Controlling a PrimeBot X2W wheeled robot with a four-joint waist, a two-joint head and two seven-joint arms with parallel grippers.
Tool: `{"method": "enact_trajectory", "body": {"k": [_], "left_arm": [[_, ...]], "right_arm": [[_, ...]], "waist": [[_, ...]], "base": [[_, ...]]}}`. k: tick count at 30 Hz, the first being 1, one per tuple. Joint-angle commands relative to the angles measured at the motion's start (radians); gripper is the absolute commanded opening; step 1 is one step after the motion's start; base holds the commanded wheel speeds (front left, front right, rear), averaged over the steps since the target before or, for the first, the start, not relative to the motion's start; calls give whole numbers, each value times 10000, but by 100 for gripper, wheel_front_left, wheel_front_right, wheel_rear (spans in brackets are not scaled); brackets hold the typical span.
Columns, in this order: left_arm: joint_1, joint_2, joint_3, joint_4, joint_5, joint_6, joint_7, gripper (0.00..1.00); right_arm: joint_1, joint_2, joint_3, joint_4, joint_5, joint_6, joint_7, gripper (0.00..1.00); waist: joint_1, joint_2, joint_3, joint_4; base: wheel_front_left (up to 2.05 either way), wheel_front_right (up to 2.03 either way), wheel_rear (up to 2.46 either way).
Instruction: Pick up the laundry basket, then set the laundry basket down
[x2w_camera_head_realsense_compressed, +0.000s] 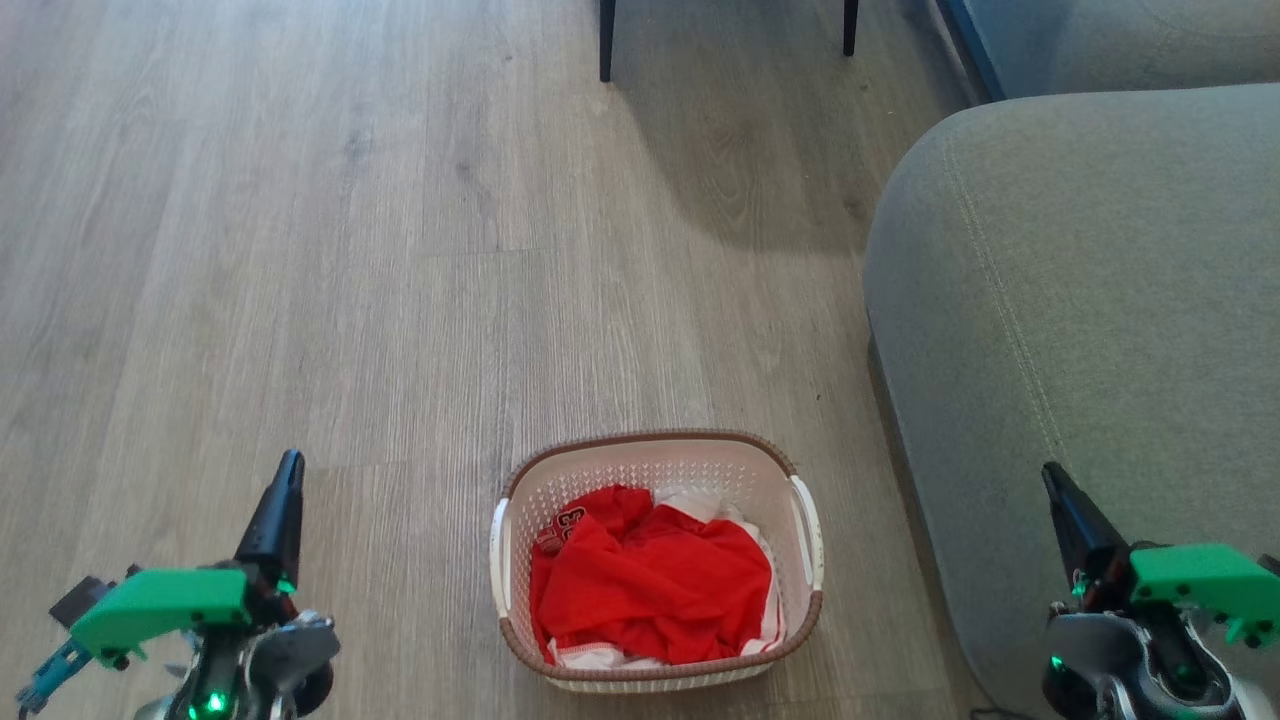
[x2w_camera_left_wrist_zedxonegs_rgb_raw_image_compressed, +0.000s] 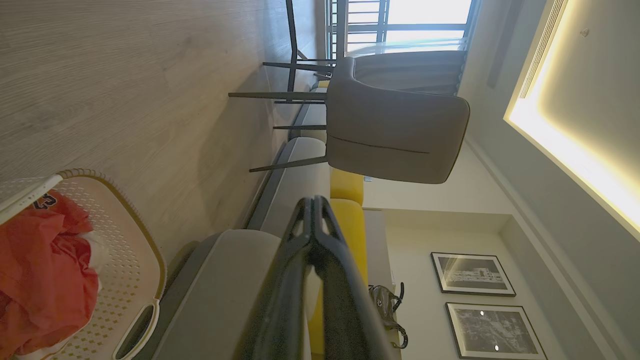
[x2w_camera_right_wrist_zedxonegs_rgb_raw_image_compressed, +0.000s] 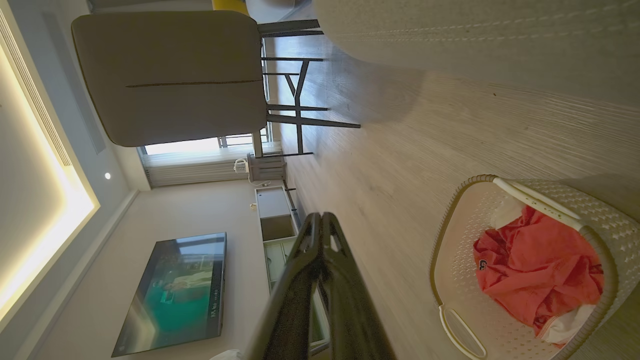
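The laundry basket (x2w_camera_head_realsense_compressed: 657, 470) stands on the wood floor between my arms, cream with perforated sides, a brown rim and white side handles, red and white clothes inside. It also sits at the lower left of the left wrist view (x2w_camera_left_wrist_zedxonegs_rgb_raw_image_compressed: 127, 260) and the lower right of the right wrist view (x2w_camera_right_wrist_zedxonegs_rgb_raw_image_compressed: 452, 260). My left gripper (x2w_camera_head_realsense_compressed: 288, 468) is shut and empty, well to the basket's left; its tips meet in the wrist view (x2w_camera_left_wrist_zedxonegs_rgb_raw_image_compressed: 313, 201). My right gripper (x2w_camera_head_realsense_compressed: 1052, 476) is shut and empty, to the basket's right over the sofa, tips together (x2w_camera_right_wrist_zedxonegs_rgb_raw_image_compressed: 320, 217).
A grey sofa (x2w_camera_head_realsense_compressed: 1090, 300) fills the right side, close to the basket. Dark chair legs (x2w_camera_head_realsense_compressed: 606, 40) stand at the far top; the grey chair (x2w_camera_left_wrist_zedxonegs_rgb_raw_image_compressed: 395, 135) shows in both wrist views. Open wood floor (x2w_camera_head_realsense_compressed: 300, 250) lies to the left and ahead.
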Motion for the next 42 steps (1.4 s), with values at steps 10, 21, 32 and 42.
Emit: {"method": "enact_trajectory", "body": {"k": [10,21,32,42], "left_arm": [[315,-9,-127,364,55,9,-140,100],[349,-4,-227,99,404,2,-463,100],[332,1,-370,-318,1399,127,-785,100],[293,5,-639,-787,2828,427,-1079,100]], "right_arm": [[202,75,200,415,-27,-1,-140,100],[178,61,443,292,-350,-2,-463,100],[111,48,618,127,-1305,-3,-785,100],[66,35,861,-264,-2908,-4,-1079,100]], "waist": [[0,-1,-6,-1],[0,-1,-31,6],[0,-1,-54,26],[0,-1,-55,27]], "base": [[0,0,0],[0,0,0],[0,0,0],[0,0,0]]}}
